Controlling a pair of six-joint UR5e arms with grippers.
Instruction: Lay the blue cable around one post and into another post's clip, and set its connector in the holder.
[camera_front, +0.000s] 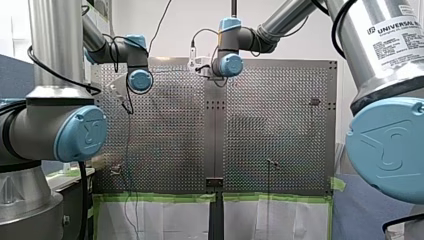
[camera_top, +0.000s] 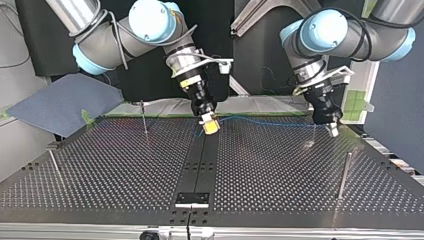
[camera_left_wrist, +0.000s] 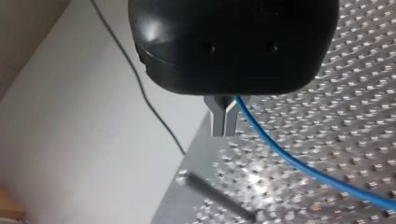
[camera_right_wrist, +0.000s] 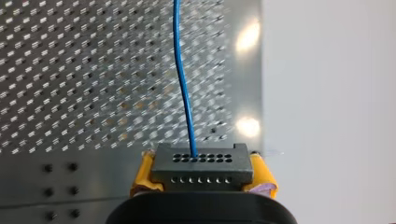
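The blue cable (camera_top: 265, 121) hangs in a shallow line above the far part of the perforated table, stretched between my two grippers. My right gripper (camera_top: 210, 126), at the top view's middle, is shut on the cable's black connector (camera_right_wrist: 201, 161); its yellow pads (camera_right_wrist: 142, 175) press both sides, and the cable (camera_right_wrist: 183, 88) leads straight ahead out of it. My left gripper (camera_top: 331, 130), at the top view's right, has its metal fingers (camera_left_wrist: 217, 119) shut on the cable (camera_left_wrist: 289, 161), which trails off to one side over the table. The black holder (camera_top: 192, 199) sits at the near edge.
Thin upright posts stand on the table: one (camera_top: 144, 119) at the far left of the top view, one (camera_top: 54, 165) at the left edge, one (camera_top: 343, 175) at the near right. Another post (camera_left_wrist: 219, 198) shows below my left gripper. A thin black wire (camera_left_wrist: 140, 84) crosses the white sheet.
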